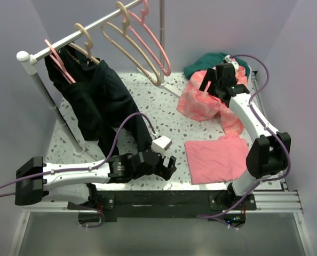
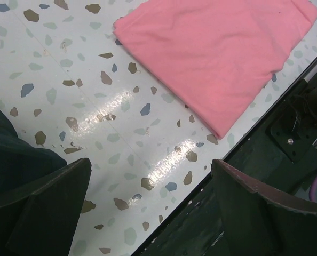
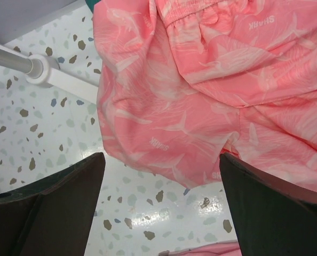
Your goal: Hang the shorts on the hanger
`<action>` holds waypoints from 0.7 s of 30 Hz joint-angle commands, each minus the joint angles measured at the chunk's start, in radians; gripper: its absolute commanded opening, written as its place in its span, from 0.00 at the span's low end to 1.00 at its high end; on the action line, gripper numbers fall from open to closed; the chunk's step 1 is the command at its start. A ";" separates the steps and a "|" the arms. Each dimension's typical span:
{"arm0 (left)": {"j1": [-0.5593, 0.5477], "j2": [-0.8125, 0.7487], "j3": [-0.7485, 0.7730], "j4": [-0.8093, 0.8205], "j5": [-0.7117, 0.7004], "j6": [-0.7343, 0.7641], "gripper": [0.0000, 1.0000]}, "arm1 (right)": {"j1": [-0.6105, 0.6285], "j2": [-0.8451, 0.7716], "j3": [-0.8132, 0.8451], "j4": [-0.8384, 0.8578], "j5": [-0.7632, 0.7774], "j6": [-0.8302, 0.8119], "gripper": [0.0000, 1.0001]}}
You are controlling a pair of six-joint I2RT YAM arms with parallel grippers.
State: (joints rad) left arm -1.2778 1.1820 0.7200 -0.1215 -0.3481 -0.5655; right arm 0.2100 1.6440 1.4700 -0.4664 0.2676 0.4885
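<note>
The salmon-pink shorts with a pale shark print lie crumpled on the speckled table at the back right; they fill the upper right wrist view. My right gripper hovers over them, open and empty, its jaws wide above the shorts' near hem. The pale beige hanger hangs empty on the rail at the back. My left gripper is open and empty low over the table's front edge.
A solid pink folded cloth lies front right, also in the left wrist view. A dark teal garment lies behind the shorts. A pink hanger and a black garment hang on the rail. The rack's foot stands left of the shorts.
</note>
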 commanded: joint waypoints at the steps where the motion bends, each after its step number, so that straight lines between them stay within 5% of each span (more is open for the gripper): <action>1: -0.002 -0.024 0.048 0.039 -0.023 0.001 1.00 | -0.004 -0.099 -0.039 -0.028 -0.001 -0.014 0.92; 8: 0.000 0.013 0.082 0.022 -0.025 0.016 1.00 | -0.009 -0.155 -0.070 -0.043 0.053 -0.028 0.93; 21: 0.000 0.056 0.133 -0.030 -0.018 0.024 1.00 | -0.178 0.269 0.222 -0.011 -0.045 0.099 0.91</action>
State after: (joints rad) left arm -1.2778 1.2243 0.7895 -0.1387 -0.3519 -0.5568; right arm 0.0387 1.8206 1.5925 -0.4950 0.2413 0.5190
